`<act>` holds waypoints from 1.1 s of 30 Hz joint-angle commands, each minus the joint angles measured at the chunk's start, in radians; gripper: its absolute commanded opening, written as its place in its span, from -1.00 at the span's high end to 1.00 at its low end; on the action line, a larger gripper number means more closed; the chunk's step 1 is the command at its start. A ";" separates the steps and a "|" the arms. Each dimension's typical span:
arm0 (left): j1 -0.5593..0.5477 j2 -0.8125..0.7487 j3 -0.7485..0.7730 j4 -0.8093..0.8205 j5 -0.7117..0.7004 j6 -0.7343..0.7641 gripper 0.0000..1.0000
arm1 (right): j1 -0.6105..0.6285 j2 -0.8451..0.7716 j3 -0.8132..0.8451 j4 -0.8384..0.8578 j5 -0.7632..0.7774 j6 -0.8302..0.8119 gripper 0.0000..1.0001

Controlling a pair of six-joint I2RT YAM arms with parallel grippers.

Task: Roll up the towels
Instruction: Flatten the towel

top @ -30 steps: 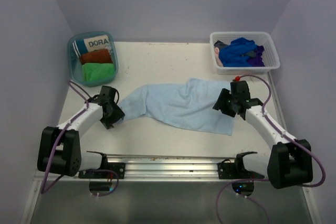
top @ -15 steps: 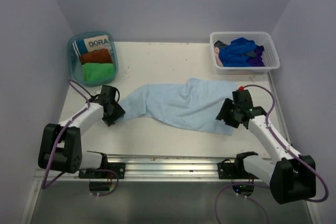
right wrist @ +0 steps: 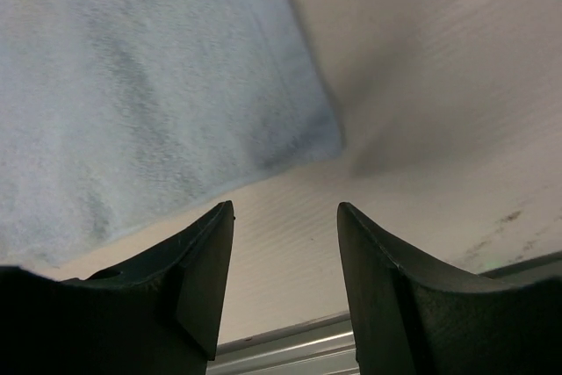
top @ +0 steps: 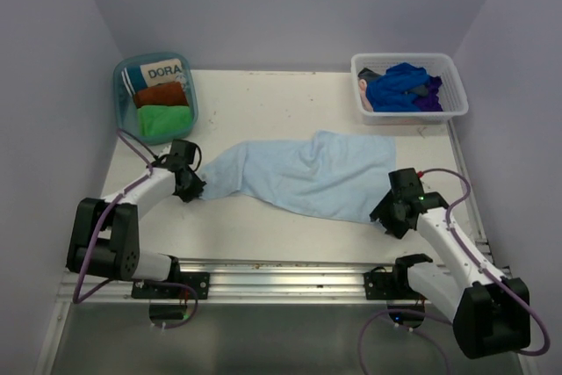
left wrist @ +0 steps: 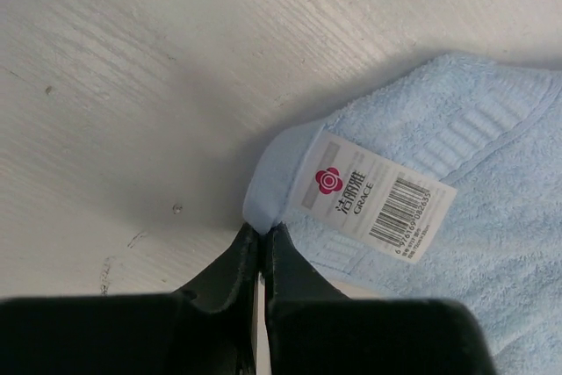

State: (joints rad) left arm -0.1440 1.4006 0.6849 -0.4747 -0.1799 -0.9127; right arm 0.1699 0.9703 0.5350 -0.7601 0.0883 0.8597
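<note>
A light blue towel (top: 307, 177) lies spread and rumpled across the middle of the table. My left gripper (top: 195, 189) is shut on its left corner; in the left wrist view the jaws (left wrist: 262, 230) pinch the folded edge just below a white barcode label (left wrist: 378, 199). The right gripper (top: 386, 217) hovers open at the towel's near right corner, its fingers apart over bare table (right wrist: 285, 212), with the corner of the towel (right wrist: 149, 85) just ahead of them. Rolled rust-brown (top: 162, 94) and green (top: 165, 120) towels sit in a teal bin.
The teal bin (top: 118, 94) at the back left also holds a white-and-teal "DORA" item (top: 162, 70). A white basket (top: 457, 111) at the back right holds dark blue (top: 399, 85) and purple (top: 430, 103) towels. A metal rail (top: 281, 274) runs along the near edge.
The left gripper has gone from open to shut on the towel's left corner. The right arm drew back off the towel toward the near edge, to its near right corner.
</note>
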 commanded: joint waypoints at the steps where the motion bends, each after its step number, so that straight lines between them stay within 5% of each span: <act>1: 0.006 -0.029 0.039 -0.004 -0.039 0.018 1.00 | -0.001 -0.062 -0.032 -0.105 0.108 0.171 -0.08; 6: 0.007 -0.046 0.064 -0.021 -0.043 0.035 1.00 | -0.010 -0.105 -0.044 -0.027 0.166 0.151 -0.16; 16: 0.007 -0.048 0.070 -0.019 -0.015 0.044 1.00 | -0.043 0.080 -0.095 0.182 0.051 0.122 -0.08; 20: 0.007 -0.048 0.070 -0.015 -0.004 0.043 1.00 | -0.043 0.073 -0.127 0.220 0.088 0.121 0.36; 21: 0.007 -0.049 0.071 -0.015 -0.001 0.043 1.00 | -0.043 0.071 -0.127 0.225 0.106 0.119 0.70; 23: 0.007 -0.052 0.085 -0.022 0.002 0.047 1.00 | -0.044 0.067 -0.112 0.231 0.116 0.107 0.96; 33: 0.011 -0.126 0.277 -0.110 0.028 0.124 1.00 | -0.044 -0.021 0.192 0.156 0.255 -0.011 1.00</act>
State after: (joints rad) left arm -0.1440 1.3239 0.8642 -0.5678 -0.1638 -0.8406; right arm 0.1299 0.9966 0.5793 -0.6186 0.2443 0.9028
